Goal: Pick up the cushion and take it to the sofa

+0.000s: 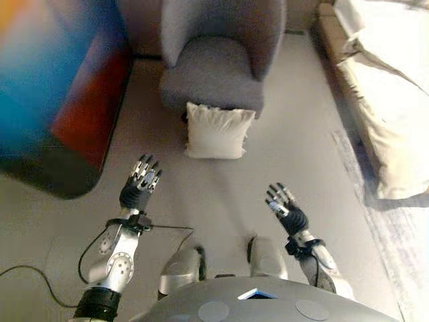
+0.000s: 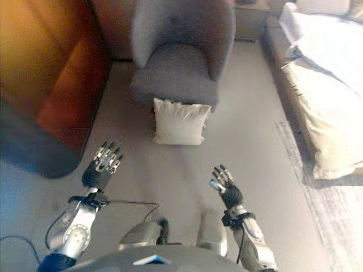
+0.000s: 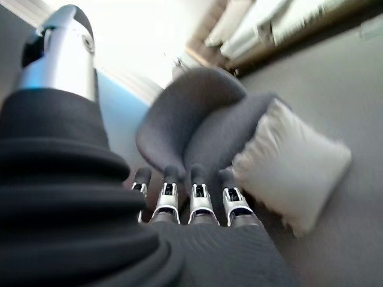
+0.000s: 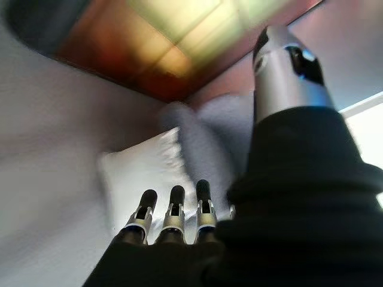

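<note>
both hands, left hand (image 1: 142,180) at 7 o'clock and right hand (image 1: 284,206) at 5, hang open and empty short of the white cushion (image 1: 218,131), which seems to lean on the grey armchair (image 1: 218,60), so reach further and clasp its two sides evenly.

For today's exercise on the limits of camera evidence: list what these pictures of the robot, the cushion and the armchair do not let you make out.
- Lower back of the cushion: hidden in both eye views by the cushion itself, so contact with the armchair is unclear.
- Large object on the robot's left: blurred, cut off by the edge.
- Bed: cut off by the right edge.
- Right hand, right wrist view: one finger mostly hidden behind the thumb's dark cover.
- Left hand: open, empty.
</note>
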Available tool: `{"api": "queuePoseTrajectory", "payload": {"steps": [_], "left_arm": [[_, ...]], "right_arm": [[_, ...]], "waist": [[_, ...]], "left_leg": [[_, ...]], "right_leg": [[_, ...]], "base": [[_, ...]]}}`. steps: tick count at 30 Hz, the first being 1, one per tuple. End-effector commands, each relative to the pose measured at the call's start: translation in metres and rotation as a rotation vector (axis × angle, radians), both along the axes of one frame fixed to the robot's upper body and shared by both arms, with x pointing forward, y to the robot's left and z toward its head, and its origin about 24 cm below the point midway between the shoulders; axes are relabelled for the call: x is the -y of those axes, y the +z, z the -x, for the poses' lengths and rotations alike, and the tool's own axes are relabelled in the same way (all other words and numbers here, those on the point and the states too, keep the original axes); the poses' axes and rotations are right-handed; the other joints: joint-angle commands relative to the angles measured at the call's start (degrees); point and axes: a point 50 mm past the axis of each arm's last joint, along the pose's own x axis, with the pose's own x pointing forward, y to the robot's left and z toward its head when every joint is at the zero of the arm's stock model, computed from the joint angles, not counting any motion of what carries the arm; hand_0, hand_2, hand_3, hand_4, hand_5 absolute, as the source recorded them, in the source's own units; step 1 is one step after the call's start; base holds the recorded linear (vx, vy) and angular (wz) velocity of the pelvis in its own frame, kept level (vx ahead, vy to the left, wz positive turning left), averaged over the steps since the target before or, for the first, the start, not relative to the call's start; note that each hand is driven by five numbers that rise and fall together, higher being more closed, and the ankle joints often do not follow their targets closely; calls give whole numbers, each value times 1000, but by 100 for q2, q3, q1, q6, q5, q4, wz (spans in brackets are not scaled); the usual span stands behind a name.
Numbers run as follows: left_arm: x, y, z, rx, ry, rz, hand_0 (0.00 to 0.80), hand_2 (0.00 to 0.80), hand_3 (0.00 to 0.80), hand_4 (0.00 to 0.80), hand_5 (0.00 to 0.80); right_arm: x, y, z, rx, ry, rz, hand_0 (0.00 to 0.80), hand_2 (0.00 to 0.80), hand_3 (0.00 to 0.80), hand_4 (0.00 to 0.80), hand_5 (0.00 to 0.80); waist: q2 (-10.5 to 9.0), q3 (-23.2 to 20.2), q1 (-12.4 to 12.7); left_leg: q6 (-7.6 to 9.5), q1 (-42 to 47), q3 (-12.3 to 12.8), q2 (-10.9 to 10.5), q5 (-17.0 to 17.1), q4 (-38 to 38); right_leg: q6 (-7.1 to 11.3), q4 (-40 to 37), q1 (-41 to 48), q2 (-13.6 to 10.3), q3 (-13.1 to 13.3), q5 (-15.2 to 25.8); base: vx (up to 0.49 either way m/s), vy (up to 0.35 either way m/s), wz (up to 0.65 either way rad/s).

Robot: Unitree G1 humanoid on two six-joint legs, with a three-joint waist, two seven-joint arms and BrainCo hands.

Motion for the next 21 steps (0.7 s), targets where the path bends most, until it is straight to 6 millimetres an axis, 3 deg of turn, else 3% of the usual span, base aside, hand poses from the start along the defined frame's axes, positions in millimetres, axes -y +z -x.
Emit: {"api": "queuePoseTrajectory", "payload": {"steps": [1, 4, 6, 8, 11, 12, 14, 16, 18, 21], "left_arm": [[12, 24, -5, 116, -68, -18, 0, 0, 0, 0, 0], [19, 17, 0, 90, -88, -15, 0, 0, 0, 0, 0], [19, 14, 6, 74, -84, -9, 0, 0, 0, 0, 0], [16, 14, 11, 71, -59, -9, 0, 0, 0, 0, 0], [18, 12, 16, 61, -18, 15, 0, 0, 0, 0, 0], [19, 13, 17, 61, -12, 16, 0, 0, 0, 0, 0], [21, 15, 14, 74, -11, 22, 0, 0, 0, 0, 0], [26, 20, 4, 110, -12, 30, 0, 0, 0, 0, 0], [33, 25, -5, 137, -6, 51, 0, 0, 0, 0, 0], [30, 27, -10, 153, 20, 57, 0, 0, 0, 0, 0]], "right_arm": [[12, 20, -20, 120, -56, -22, 0, 0, 0, 0, 0], [17, 18, -16, 91, -73, -24, 0, 0, 0, 0, 0], [18, 15, -10, 70, -76, -28, 0, 0, 0, 0, 0], [18, 11, -3, 54, -51, -29, 0, 0, 0, 0, 0], [15, 10, 4, 41, -17, -15, 0, 0, 0, 0, 0], [13, 12, 6, 44, -9, -14, 0, 0, 0, 0, 0], [13, 15, 5, 60, 0, -29, 0, 0, 0, 0, 0], [16, 15, 0, 73, 21, -3, 0, 0, 0, 0, 0], [20, 15, -8, 88, 32, 30, 0, 0, 0, 0, 0], [21, 19, -18, 131, 42, 21, 0, 0, 0, 0, 0]], "waist": [[-72, -157, -309], [-100, -223, -404], [-151, -283, -406], [-134, -385, -381], [36, -560, -471], [110, -632, -527], [172, -736, -638], [40, -761, -575], [-140, -693, -480], [-256, -544, -294]], "left_leg": [[-340, 875, -663, -117, 97, -1077], [-319, 1243, -913, -217, 15, -1164], [-301, 1467, -937, -285, -155, -1186], [-294, 1580, -726, -307, -111, -1152], [-535, 1807, -382, -85, 449, -879], [-674, 1837, -263, 46, 758, -772], [-996, 1637, -119, 287, 1732, -37], [-1173, 950, -24, 326, 2331, 1381], [-1193, -71, 406, 507, 2092, 2940], [-1002, -960, 574, 740, 1813, 2781]], "right_leg": [[132, -2157, -130, 314, -248, 1603], [123, -2545, -480, 654, -658, 1801], [74, -2483, -555, 674, -1070, 1896], [-70, -2435, -350, 635, -1576, 1714], [-275, -1942, -180, 646, -1750, 1451], [-377, -1781, -122, 692, -1698, 1312], [-572, -1715, 115, 786, -1392, 1081], [-717, -1802, 531, 674, -1191, 896], [-879, -1860, 948, 533, -1109, 711], [-928, -1832, 1250, 527, -911, 487]], "base": [[431, 23, 58], [461, 5, 62], [519, -34, 28], [503, -62, 13], [476, -40, -11], [452, -70, -22], [429, -102, -7], [452, -142, -11], [369, -140, -22], [240, -17, -27]]}}
